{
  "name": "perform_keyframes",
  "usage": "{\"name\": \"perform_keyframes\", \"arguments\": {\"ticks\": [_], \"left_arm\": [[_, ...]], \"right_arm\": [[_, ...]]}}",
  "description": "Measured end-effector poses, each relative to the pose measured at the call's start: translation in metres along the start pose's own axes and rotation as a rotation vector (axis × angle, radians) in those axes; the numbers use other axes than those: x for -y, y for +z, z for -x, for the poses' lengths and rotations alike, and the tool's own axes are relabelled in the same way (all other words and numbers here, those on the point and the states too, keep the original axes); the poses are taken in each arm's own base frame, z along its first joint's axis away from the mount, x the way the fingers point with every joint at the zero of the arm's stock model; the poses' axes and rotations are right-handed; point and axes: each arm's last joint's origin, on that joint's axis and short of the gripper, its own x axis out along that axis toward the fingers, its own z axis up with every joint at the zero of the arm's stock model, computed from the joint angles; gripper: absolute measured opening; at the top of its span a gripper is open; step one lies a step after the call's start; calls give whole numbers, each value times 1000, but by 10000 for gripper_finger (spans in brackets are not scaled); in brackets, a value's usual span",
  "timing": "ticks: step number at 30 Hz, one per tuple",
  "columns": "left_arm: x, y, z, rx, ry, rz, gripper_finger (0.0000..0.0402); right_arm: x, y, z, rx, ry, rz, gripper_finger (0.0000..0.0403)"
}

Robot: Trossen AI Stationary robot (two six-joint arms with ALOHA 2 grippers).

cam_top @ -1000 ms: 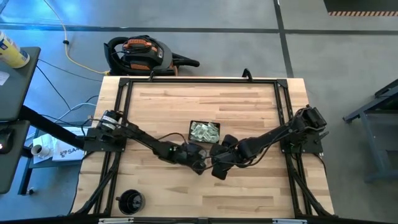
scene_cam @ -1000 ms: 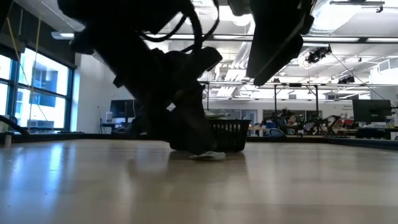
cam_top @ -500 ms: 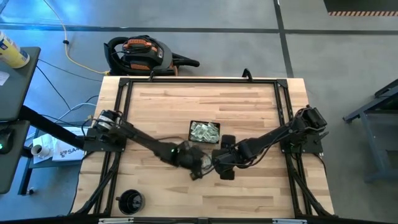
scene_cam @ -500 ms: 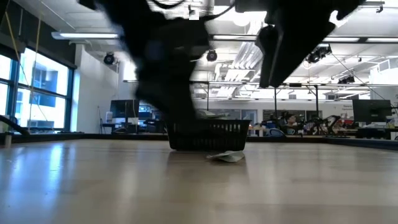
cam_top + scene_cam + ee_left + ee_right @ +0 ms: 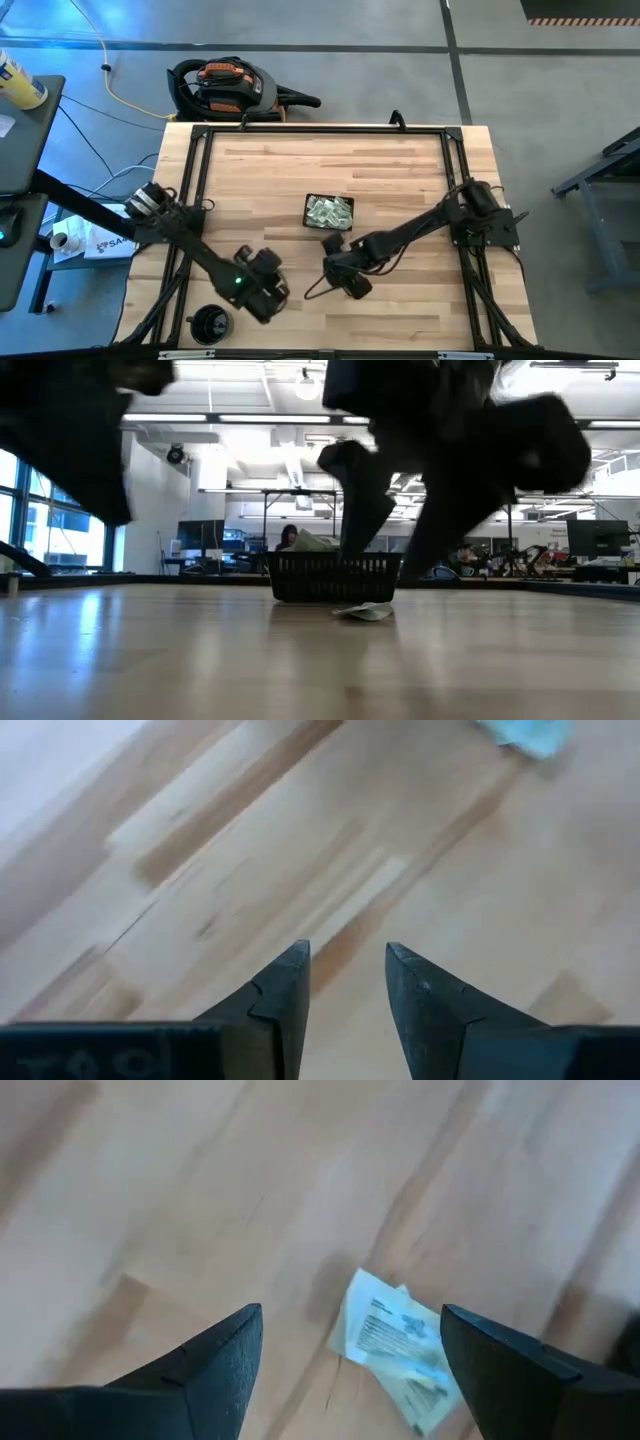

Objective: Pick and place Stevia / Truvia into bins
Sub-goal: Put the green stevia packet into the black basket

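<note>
Round black cup [image 5: 210, 323] at the near left corner of the desk [image 5: 260, 165]. Just right of it, left end effector [image 5: 268, 290] over bare wood near the front edge, fingers [image 5: 285, 995] apart with a narrow gap, nothing between them. Black tray [image 5: 328, 212] at mid-desk, heaped with pale green and white sachets [image 5: 328, 209]; in the low view the tray [image 5: 336, 577] stands upright with sachets [image 5: 315, 542] poking above its rim. One loose sachet [image 5: 364, 611] flat on the desk just in front of the tray, apart from it; same sachet [image 5: 395, 1345] seen from the right wrist, lying between and beyond the two fingers [image 5: 215, 1360], untouched. Right end effector [image 5: 338, 270] just near of the tray, above that loose sachet, fingers spread wide, holding nothing. Right arm reaching in from the right edge of the desk. Beyond the far edge, on the floor, an orange and black vacuum [image 5: 225, 85].
</note>
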Motion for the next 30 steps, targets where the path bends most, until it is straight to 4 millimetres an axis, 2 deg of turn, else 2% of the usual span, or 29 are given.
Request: {"name": "perform_keyframes", "arguments": {"ticks": [4,7,13,18,21,24,30], "left_arm": [[-5,-17,10,-3,34,75,165],[-6,-27,16,-1,34,118,165],[-6,-38,22,7,14,182,165],[-8,-37,23,20,28,194,165],[-8,-37,22,22,27,197,165],[-8,-37,22,21,28,196,165],[-8,-37,22,22,32,175,165]], "right_arm": [[-7,-1,-11,-32,-34,177,294],[-9,-1,-14,-41,-64,244,282],[1,-3,-15,-37,-57,229,228],[9,-5,-17,-31,-12,208,174],[10,-5,-18,-20,17,203,155],[8,-5,-17,-35,-15,211,155],[6,-7,-21,-56,-29,218,188]]}}
